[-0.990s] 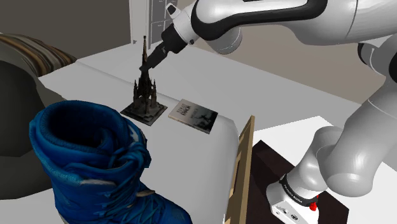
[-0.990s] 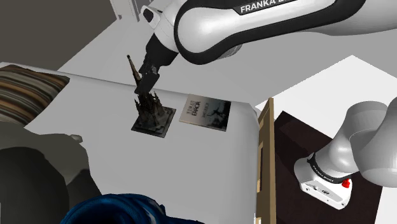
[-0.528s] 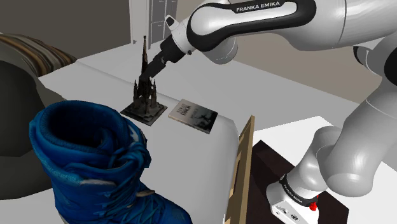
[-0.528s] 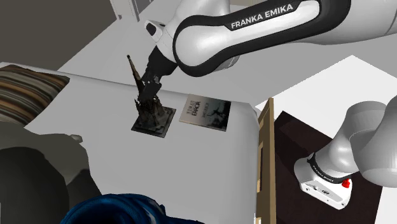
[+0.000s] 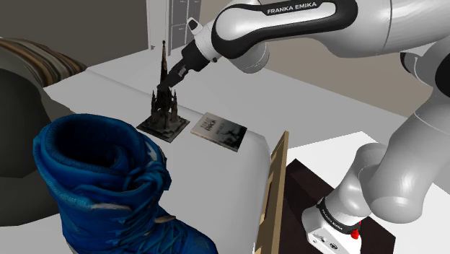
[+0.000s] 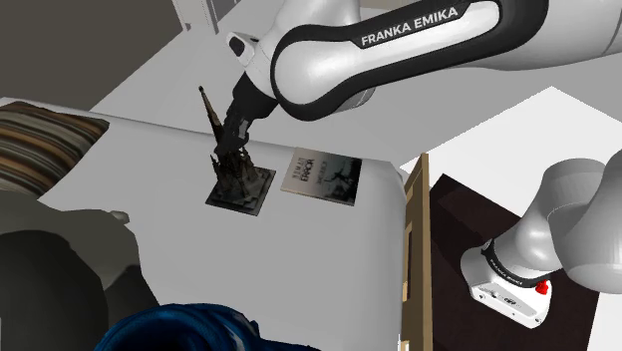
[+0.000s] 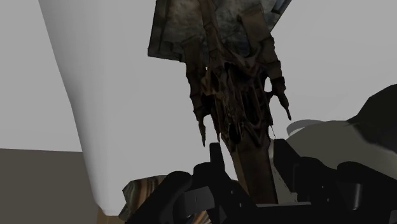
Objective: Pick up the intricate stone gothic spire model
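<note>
Gripper (image 5: 171, 78): 2 fingers (image 7: 216, 167) closed to a narrow gap, around upper shaft of dark spire model (image 5: 162, 108) but not yet gripping it; base flat on white tabletop (image 5: 108, 97).

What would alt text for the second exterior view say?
The black gripper of a white arm is around the shaft of a dark spire model standing on a white surface. A booklet lies beside its base; a blue boot sits nearer the camera.

White arm (image 5: 404, 43) w/ dark joints, white FRANKA EMIKA lettering, blk claw (image 5: 167, 79).
</note>
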Robot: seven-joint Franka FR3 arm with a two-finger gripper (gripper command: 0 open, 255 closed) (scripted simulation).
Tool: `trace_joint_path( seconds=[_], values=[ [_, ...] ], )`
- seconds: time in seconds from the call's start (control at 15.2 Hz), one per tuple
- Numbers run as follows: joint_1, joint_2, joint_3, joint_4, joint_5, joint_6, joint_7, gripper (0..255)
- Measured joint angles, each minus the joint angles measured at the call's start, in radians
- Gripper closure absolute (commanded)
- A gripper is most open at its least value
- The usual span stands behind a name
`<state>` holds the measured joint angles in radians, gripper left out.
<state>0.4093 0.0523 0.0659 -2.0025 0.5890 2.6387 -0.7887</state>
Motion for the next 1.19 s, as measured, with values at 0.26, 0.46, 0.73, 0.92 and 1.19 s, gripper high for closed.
trace_joint_path(
  seconds=[0.26, 0.46, 0.73, 0.92, 1.19],
  values=[
    [0.000, -0.004, -0.001, 0.008, -0.010, -0.012, 0.011, 255],
    [-0.003, -0.018, -0.006, 0.027, -0.033, -0.045, 0.035, 255],
    [-0.003, -0.035, -0.008, 0.057, -0.067, -0.087, 0.075, 255],
    [-0.006, -0.042, -0.012, 0.084, -0.085, -0.119, 0.095, 255],
    [-0.008, -0.048, -0.014, 0.124, -0.110, -0.162, 0.125, 255]
  ],
)
